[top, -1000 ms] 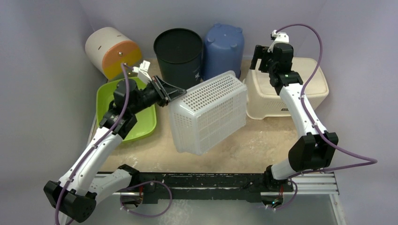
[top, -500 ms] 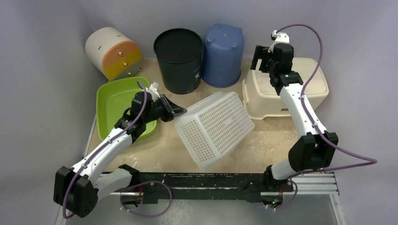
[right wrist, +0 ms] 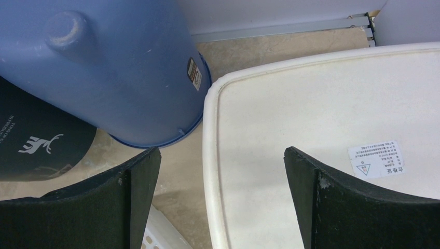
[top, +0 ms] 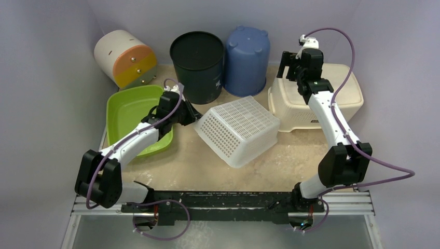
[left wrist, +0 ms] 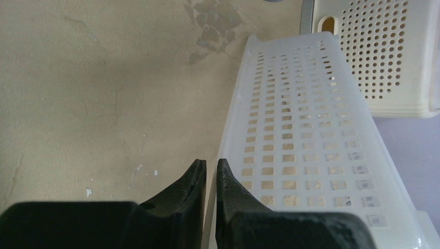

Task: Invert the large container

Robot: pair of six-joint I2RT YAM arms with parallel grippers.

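The large container is a white lattice basket (top: 238, 129). It is tilted, nearly bottom up, over the sandy table in the middle, its left edge still held up. My left gripper (top: 194, 119) is at the basket's left corner, low over the table. In the left wrist view its jaws (left wrist: 210, 162) are nearly closed on the thin rim of the basket (left wrist: 306, 129). My right gripper (top: 289, 68) is open and empty. It is raised at the back, over the left end of a cream bin (top: 316, 98), apart from the basket.
A green tray (top: 127, 111) lies under my left arm. A black bucket (top: 197, 65) and an upturned blue bucket (top: 247, 57) stand behind the basket. A white and orange drum (top: 123, 56) lies at the back left. The cream bin (right wrist: 321, 119) lies under my right gripper (right wrist: 222, 153).
The basket was held up and tilted; it has swung down and is now nearly bottom up, its left edge still held off the table. My left arm came down with it. The right arm has not moved.
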